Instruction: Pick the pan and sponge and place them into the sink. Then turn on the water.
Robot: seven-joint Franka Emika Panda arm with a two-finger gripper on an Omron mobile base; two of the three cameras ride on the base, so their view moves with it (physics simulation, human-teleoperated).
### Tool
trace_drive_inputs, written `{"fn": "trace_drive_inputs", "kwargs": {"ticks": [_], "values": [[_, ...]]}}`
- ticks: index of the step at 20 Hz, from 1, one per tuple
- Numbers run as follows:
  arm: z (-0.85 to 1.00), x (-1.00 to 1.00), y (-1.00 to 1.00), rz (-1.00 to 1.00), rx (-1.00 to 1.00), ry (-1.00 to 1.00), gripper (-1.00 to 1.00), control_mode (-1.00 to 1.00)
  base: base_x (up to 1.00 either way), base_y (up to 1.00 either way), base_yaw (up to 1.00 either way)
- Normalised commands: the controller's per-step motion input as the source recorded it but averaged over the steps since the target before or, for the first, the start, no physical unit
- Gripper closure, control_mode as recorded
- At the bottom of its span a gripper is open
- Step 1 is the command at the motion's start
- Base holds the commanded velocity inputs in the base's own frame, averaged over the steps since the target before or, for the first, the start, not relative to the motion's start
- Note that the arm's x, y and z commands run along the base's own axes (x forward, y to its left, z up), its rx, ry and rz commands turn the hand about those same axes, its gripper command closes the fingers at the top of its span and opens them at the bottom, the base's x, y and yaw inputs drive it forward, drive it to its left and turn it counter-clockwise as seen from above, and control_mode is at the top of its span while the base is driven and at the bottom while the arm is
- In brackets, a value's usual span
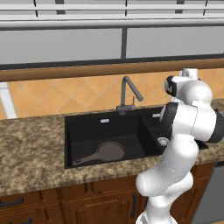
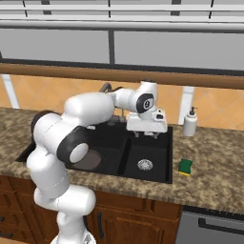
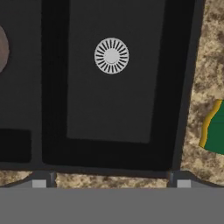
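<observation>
The dark brown pan [image 1: 109, 152] lies in the left basin of the black sink [image 1: 92, 131], its handle pointing to the front left. In the hand view its rim [image 3: 2, 48] shows at the left edge. The yellow and green sponge [image 2: 185, 167] rests on the granite counter just right of the sink [image 2: 157, 155]; the hand view catches it [image 3: 215, 127] at the right edge. My gripper [image 2: 146, 135] hangs open over the right basin with nothing between its fingers. It points down at the silver drain [image 3: 111, 56]. No water is in view at the faucet [image 1: 129, 94].
A white soap dispenser [image 2: 190, 122] stands on the counter behind the sponge. A tiled wall with a wooden ledge runs behind the sink. The speckled counter [image 1: 30, 148] stretches left of the sink, and wooden cabinets sit below.
</observation>
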Motion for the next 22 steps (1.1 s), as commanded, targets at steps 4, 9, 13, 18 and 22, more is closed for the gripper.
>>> {"fn": "trace_drive_inputs", "kwargs": {"ticks": [4, 9, 13, 18, 22], "values": [[-0.18, 0.00, -0.60, 0.00, 0.11, -0.04, -1.00, -1.00, 0.00, 0.00, 0.00], [-0.17, 0.00, -0.52, 0.00, 0.02, 0.00, -1.00, -1.00, 0.00, 0.00, 0.00], [-0.29, -0.01, -0.59, -0.03, -0.03, 0.00, -1.00, -1.00, 0.00, 0.00, 0.00], [-0.42, -0.03, -0.53, -0.06, -0.08, -0.01, -1.00, -1.00, 0.00, 0.00, 0.00], [-0.32, 0.00, -0.57, -0.07, -0.05, 0.00, -1.00, -1.00, 0.00, 0.00, 0.00]]}}
